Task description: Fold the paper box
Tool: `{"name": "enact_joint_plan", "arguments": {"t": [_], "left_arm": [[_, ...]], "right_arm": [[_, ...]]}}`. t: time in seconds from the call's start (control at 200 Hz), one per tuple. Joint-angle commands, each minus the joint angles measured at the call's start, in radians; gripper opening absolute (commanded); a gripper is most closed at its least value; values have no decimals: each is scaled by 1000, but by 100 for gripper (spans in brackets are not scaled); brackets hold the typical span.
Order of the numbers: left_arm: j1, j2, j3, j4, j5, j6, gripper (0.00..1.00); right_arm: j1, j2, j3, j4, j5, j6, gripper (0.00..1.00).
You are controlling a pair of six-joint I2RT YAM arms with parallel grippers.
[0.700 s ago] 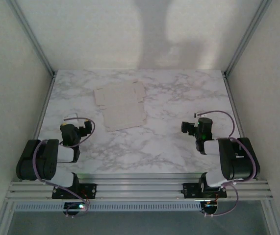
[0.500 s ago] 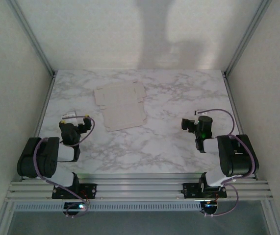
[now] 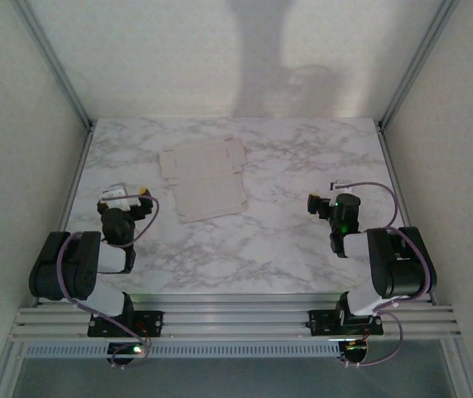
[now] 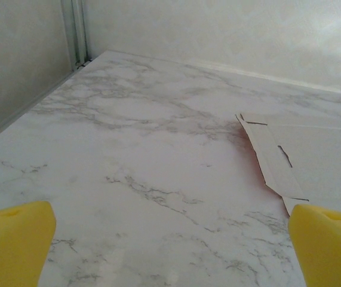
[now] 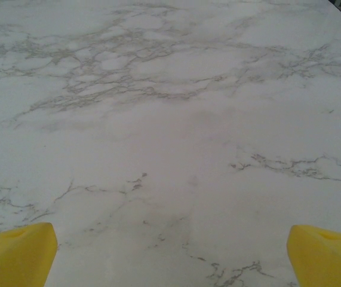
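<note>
Both claws stand wide open, with nothing between their yellow pads point(image 5: 15, 245). Our left claw point(image 3: 128, 196) sits low over the near left part of the tabletop point(image 3: 302, 157). Our right claw point(image 3: 329, 196) sits low over the near right part, well apart from the left one.

We see the paper box point(image 3: 203, 178) lying flat and unfolded, off-white side up, left of centre and toward the far half of the tabletop. It reaches farther out than either claw and touches neither, and it is nearer the left claw than the right. Its outline sits slightly skewed to the tabletop's edges, with small tabs jutting from its far right side.

From the left wrist we look along the box's left edge, which runs diagonally toward us, notched at its far corner and cut by a short slit. A faint pink tinge shows on the marble beside that edge. The nearest corner passes behind our right-hand pad in that view, and we cannot tell whether they touch.

Left of the box, bare marble runs out to the metal rail point(image 4: 74, 30) where the tabletop meets the side wall point(image 4: 15, 60). Ahead of the right claw we see bare marble all the way to the far edge. A wide bare strip also separates the box from the tabletop's right edge.
</note>
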Motion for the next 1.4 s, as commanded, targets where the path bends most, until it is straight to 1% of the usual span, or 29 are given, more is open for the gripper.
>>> {"name": "enact_joint_plan", "arguments": {"t": [0.0,0.596,0.691,0.726,0.756,0.826,0.881,0.956,1.006,1.126,1.216,1.331,1.391], "left_arm": [[-9,12,24,49,-23,-19,99],[-8,11,23,51,-22,-19,99],[-9,-4,11,61,28,1,99],[-14,-22,5,58,18,4,99],[-21,-49,4,44,-11,1,99],[-40,-138,28,-72,-113,-19,100],[-50,-208,69,-215,-191,-57,99],[-68,-303,101,-341,-217,-80,99],[-85,-370,122,-424,-247,-124,99],[-107,-509,172,-634,-280,-258,99],[-107,-564,228,-799,-253,-361,99],[-108,-582,287,-935,-101,-425,99],[-108,-580,318,-993,-28,-460,99]], "right_arm": [[-8,16,26,40,31,-17,99],[-10,16,22,47,30,-17,99],[-9,8,4,76,8,-27,99],[-8,-1,-6,89,-1,-31,99],[-6,-27,-9,73,-5,-35,99],[2,-104,16,-39,12,-41,99],[17,-175,59,-201,23,-39,99],[44,-270,145,-383,16,-22,99],[79,-327,197,-495,-1,-3,99],[162,-384,310,-695,-18,74,99],[224,-362,412,-817,-15,167,99],[342,-284,510,-876,17,217,99],[411,-211,577,-901,62,231,99]]}}
